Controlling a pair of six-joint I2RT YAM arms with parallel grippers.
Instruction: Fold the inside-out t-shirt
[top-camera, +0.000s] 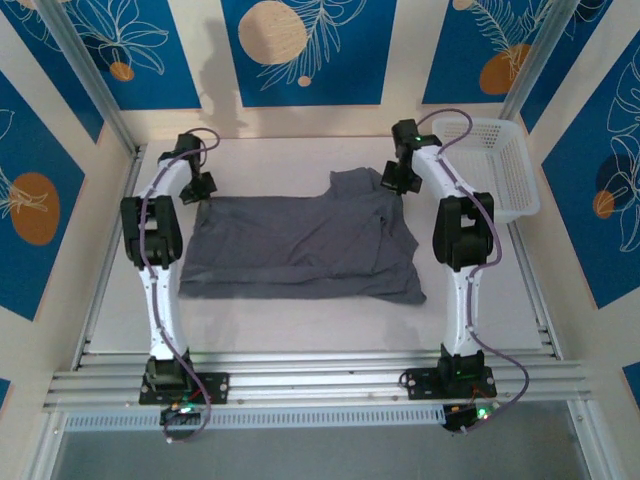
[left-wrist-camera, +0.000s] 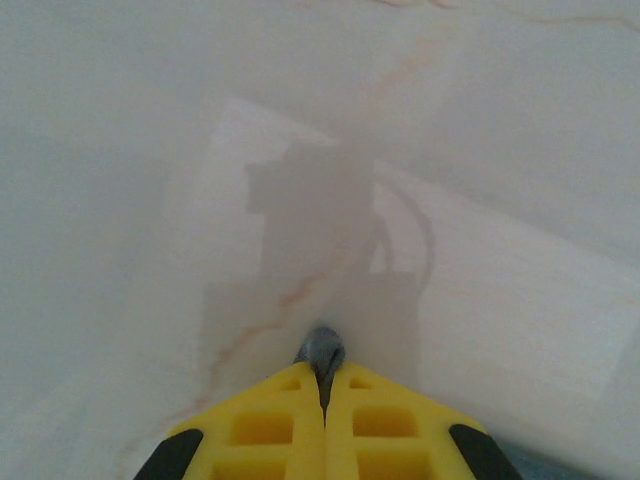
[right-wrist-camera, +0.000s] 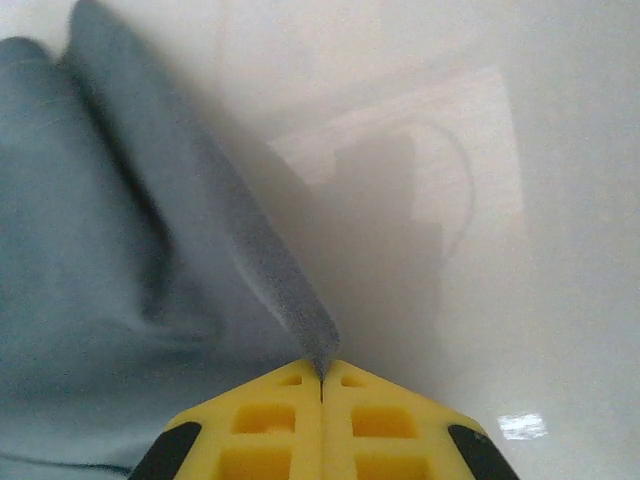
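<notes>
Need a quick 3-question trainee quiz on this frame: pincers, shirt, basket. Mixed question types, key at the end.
1. True or false: the left pincer is shut on a small bit of the t-shirt.
2. Where does the white basket stand? A) at the far right of the table, beside the right arm; B) at the near left corner; C) on top of the shirt.
3. What is the right pincer gripping?

Key: 1 true; 2 A; 3 an edge of the t-shirt, pinched between its closed fingers.
</notes>
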